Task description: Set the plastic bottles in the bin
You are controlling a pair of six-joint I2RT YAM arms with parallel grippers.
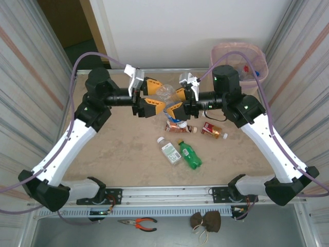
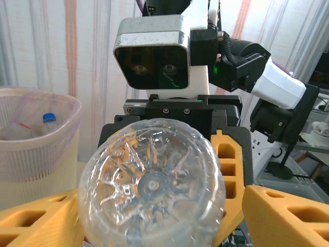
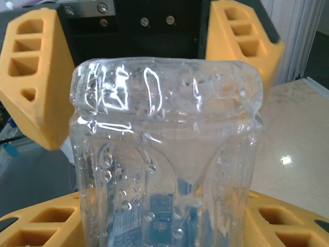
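A: Where is the clear bottle (image 1: 164,95)?

B: In the air above the far half of the table (image 1: 123,154). It lies roughly level between the two grippers, which face each other. Its ribbed base points at the left wrist camera.

A: Which one has it?

B: The right gripper (image 1: 176,101). Its orange fingers (image 3: 36,226) press against both sides of the bottle's body. The left gripper (image 1: 156,95) has its jaws apart around the base end. In its own view a gap shows between the bottle and one of its fingers (image 2: 288,216).

A: And the bin (image 1: 237,45)?

B: On the table's far right corner, behind the right arm, well apart from the held bottle. Some bottles lie inside it, one with a blue cap (image 2: 49,117).

A: What lies on the table?

B: Five more bottles, one mostly hidden under the right gripper. A brown-labelled bottle lies right below the grippers, with a red-labelled bottle just right of it. Nearer the arms' bases, a white-labelled bottle (image 1: 169,151) and a green bottle (image 1: 190,154) lie side by side.

A: Anything else?

B: Pliers (image 1: 138,223) with orange handles rest on the ledge in front of the table.
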